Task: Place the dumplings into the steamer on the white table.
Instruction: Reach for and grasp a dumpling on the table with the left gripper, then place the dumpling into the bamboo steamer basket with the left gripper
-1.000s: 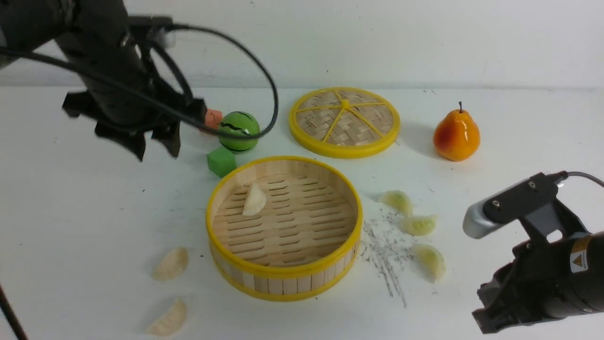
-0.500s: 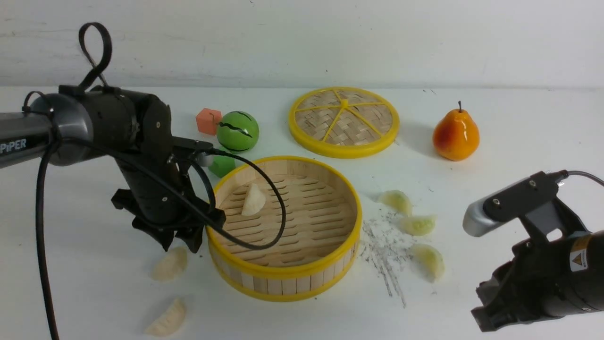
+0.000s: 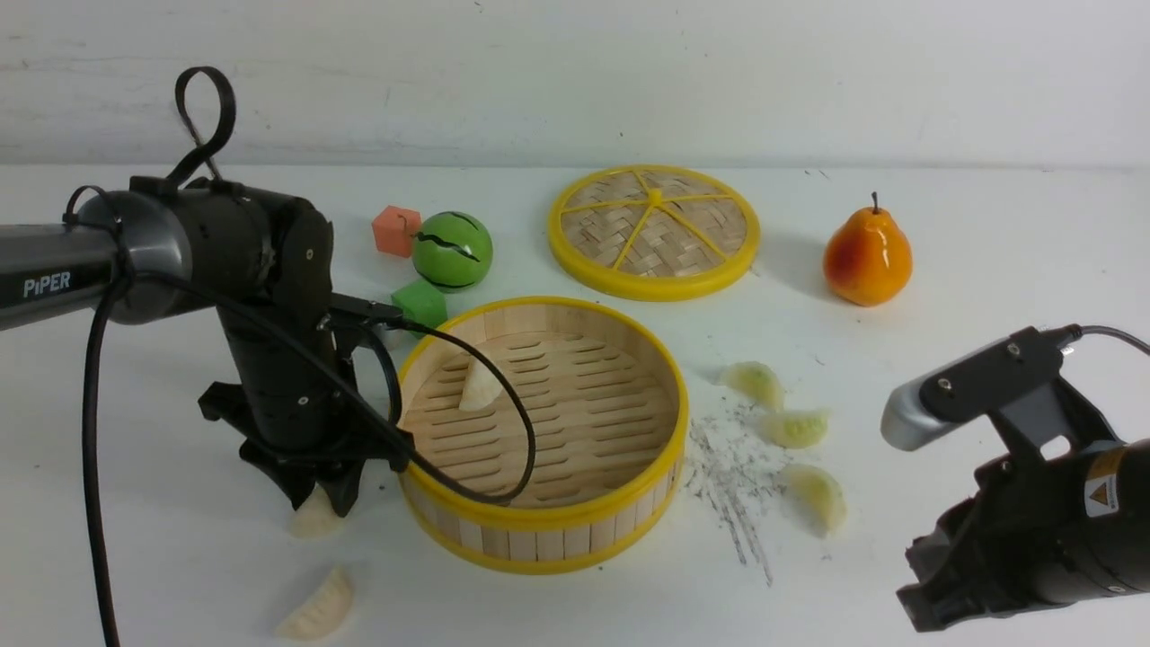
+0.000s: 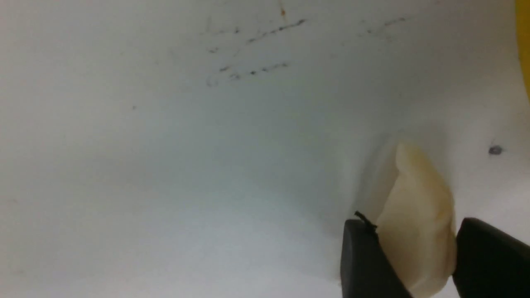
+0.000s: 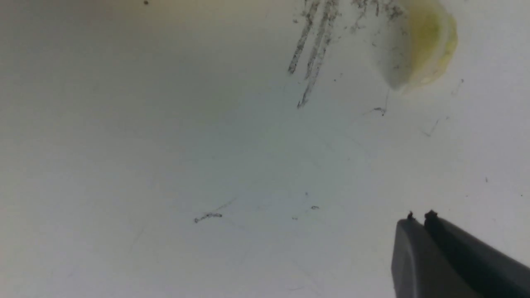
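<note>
The left gripper (image 3: 322,503) is pinching a cream-white pleated crescent dumpling (image 4: 414,207) between its jaws, one finger pressing on each side. The dumpling is sitting on the white scuffed table (image 3: 988,270) at the lower left of the front frame, just beside the round bamboo steamer with yellow rims (image 3: 539,517). The right gripper (image 5: 419,216) is hovering at the lower right, its jaws pressed together and gripping nothing. A second cream-white dumpling (image 3: 481,388) is leaning inside the steamer, left of centre. A third cream-white dumpling (image 3: 319,609) is lying near the bottom left edge. Three pale green dumplings (image 3: 795,427) are lying right of the steamer, beside a patch of dark grey scratch marks (image 3: 732,476).
</note>
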You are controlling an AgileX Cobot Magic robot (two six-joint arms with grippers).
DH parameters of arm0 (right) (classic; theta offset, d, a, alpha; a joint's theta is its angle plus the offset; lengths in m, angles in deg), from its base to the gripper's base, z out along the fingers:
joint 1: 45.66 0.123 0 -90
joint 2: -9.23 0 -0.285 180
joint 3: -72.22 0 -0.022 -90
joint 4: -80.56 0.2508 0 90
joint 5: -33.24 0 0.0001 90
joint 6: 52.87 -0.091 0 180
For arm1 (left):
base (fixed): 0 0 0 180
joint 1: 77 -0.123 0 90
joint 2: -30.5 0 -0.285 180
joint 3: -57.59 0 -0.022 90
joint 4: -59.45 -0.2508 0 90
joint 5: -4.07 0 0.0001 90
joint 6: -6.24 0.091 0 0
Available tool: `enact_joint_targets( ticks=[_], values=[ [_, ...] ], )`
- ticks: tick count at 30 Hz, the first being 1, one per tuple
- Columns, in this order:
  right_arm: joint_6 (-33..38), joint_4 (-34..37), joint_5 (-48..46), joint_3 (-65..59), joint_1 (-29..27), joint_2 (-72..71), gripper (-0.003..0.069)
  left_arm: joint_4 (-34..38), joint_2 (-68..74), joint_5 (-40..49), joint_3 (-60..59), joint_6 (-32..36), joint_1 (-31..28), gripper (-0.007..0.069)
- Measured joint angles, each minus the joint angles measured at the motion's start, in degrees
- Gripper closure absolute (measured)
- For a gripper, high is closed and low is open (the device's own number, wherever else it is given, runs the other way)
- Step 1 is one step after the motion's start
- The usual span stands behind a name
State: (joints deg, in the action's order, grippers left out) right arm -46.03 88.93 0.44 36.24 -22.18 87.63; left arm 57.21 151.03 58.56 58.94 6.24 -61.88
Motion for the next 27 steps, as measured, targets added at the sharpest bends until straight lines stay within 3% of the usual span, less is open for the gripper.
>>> enact_joint_targets(
  ticks=[2,15,18,22,27],
  values=[
    [0.0,0.0,-0.1,0.0,0.0,0.0,0.0625,0.0,0.0,-0.1,0.0,-0.4,0.0,0.0424],
    [0.0,0.0,-0.3,0.0,0.0,0.0,0.0617,-1.8,-6.8,7.4,5.6,-2.8,0.0,0.0421],
    [0.0,0.2,-0.1,0.0,0.0,0.0,0.0617,2.6,-9.4,7.4,10.5,-2.9,0.0,0.0421],
    [0.0,2.4,0.7,0.0,0.0,0.0,0.0617,18.6,-9.2,3.7,15.6,-2.4,1.1,0.0421],
    [0.0,3.2,1.0,0.0,0.0,0.0,0.0617,20.8,-4.4,-1.2,18.8,-5.7,6.9,0.0421]
  ],
)
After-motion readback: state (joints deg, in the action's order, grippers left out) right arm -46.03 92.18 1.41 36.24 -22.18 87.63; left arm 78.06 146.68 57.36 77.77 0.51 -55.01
